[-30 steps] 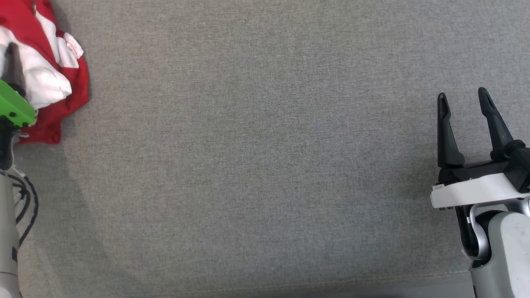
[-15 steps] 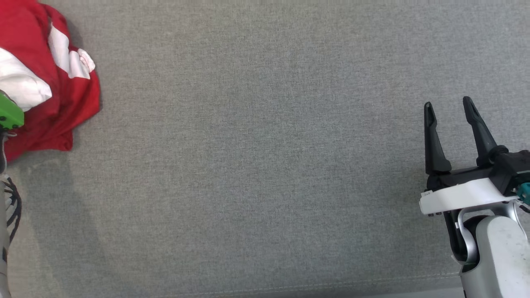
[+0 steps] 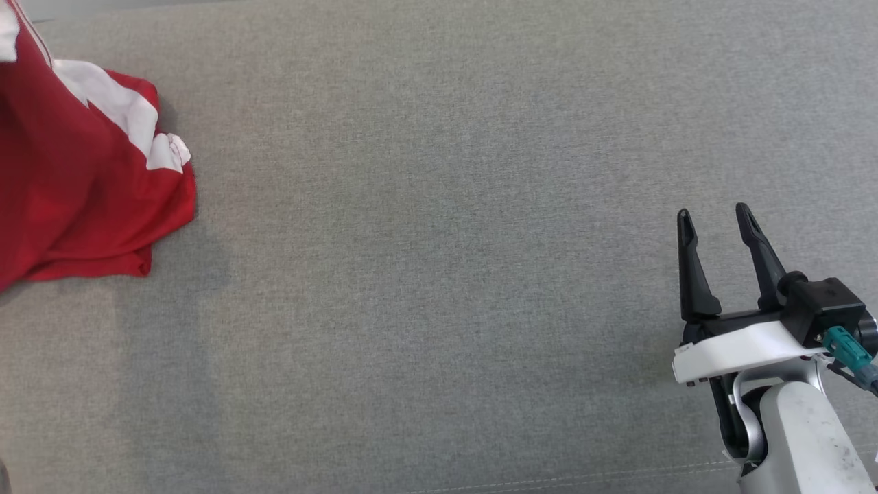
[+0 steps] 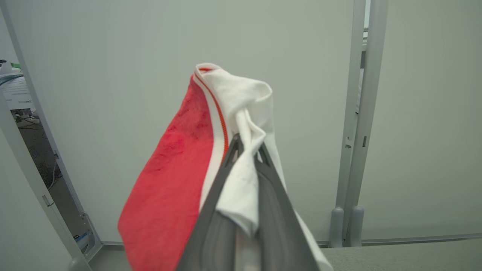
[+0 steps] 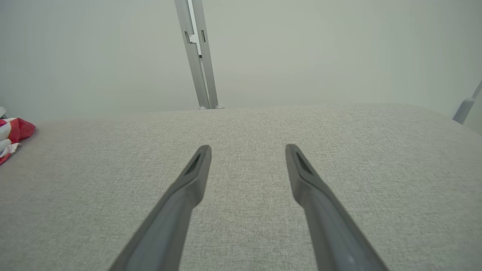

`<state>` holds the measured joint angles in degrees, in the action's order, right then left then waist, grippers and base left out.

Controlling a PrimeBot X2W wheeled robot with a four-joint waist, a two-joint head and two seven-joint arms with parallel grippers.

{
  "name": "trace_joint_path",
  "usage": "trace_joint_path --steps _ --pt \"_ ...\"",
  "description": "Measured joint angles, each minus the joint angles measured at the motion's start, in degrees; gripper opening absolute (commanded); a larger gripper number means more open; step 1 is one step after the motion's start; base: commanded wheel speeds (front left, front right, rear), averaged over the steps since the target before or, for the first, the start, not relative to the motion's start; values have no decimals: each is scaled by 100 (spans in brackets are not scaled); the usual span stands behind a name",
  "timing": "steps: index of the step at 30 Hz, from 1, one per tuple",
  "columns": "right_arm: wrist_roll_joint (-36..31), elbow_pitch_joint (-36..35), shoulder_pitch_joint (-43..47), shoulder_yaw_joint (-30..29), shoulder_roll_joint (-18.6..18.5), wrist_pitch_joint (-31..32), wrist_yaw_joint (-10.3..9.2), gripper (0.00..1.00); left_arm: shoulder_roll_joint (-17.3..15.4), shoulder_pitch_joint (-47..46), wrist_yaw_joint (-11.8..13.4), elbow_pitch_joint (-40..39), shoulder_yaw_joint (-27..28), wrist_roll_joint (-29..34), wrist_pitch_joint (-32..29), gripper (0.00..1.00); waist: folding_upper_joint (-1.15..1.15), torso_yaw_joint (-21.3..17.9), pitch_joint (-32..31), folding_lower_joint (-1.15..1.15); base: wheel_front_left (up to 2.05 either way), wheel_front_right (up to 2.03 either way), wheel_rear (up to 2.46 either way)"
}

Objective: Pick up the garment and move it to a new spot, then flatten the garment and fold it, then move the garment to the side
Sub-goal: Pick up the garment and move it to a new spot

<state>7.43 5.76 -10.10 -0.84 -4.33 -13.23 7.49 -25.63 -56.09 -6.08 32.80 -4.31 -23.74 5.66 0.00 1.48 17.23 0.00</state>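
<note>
In the head view, the red-and-white cloth garment (image 3: 82, 185) fills the upper left of the frame and runs off the left edge. Its red cloth stretches up toward the top left corner. Its lower edge lies on the grey woven cloth surface (image 3: 439, 288), and a white band with a small bunched fold sits along its right side. At the lower right is the right gripper (image 3: 713, 211). Its two long dark fingers point up the frame and stand apart, with bare surface between them. Below the fingers sit a white bracket (image 3: 741, 346) and a small teal connector (image 3: 847, 348), well apart from the garment.

In the left wrist view, the left gripper (image 4: 248, 145) rises from the bottom centre. Its dark grey fingers are drawn together at the tips and clamped on a white fold of the garment (image 4: 173, 177). The pinched white cloth bulges out between the fingers and trails down over them. A white edge with a thin red stripe stands up above the tips, and a broad red panel hangs to the left of them. Behind are pale grey-green wall panels (image 4: 113, 75), with a grey metal post (image 4: 359, 113) at the right. A strip of the grey surface (image 4: 406, 256) shows at the lower right.

In the right wrist view, the right gripper (image 5: 247, 148) comes up from the bottom centre. Its fingers are spread wide over the grey surface (image 5: 244, 124) and hold nothing. A small part of the garment (image 5: 15, 133) lies on the surface at the far left edge, at mid-height, well apart from the fingers. A grey post (image 5: 197, 56) stands at the upper centre against the pale wall.
</note>
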Motion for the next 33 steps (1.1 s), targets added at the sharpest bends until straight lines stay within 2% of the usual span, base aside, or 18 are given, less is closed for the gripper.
trace_joint_path --steps 7,11,15,21,26,33 --pt "65 229 40 -1 88 -104 0 100 378 -499 5 -1416 -414 -1 -598 0 0 -366 -229 0 0 0 0" --pt "124 327 42 -43 118 -145 0 100 717 -831 -3 -2003 -755 -113 -1027 0 0 -654 -301 0 0 0 0" --pt "198 407 23 -118 132 -163 0 100 1081 -1215 -44 -2185 -1121 -188 -1290 0 0 -956 -326 0 0 0 0" --pt "314 430 -54 -111 140 -176 0 100 1583 -1275 -66 -1971 -1533 -328 -1250 0 0 -1354 -274 0 0 0 0" --pt "410 392 -55 -136 141 -177 0 100 1761 -432 -42 -1673 -1659 -477 -956 0 0 -1523 -160 0 0 0 0" --pt "415 394 -9 -110 144 -181 0 100 1723 1256 165 -1263 -1588 -703 -436 0 0 -1437 -176 0 0 0 0"
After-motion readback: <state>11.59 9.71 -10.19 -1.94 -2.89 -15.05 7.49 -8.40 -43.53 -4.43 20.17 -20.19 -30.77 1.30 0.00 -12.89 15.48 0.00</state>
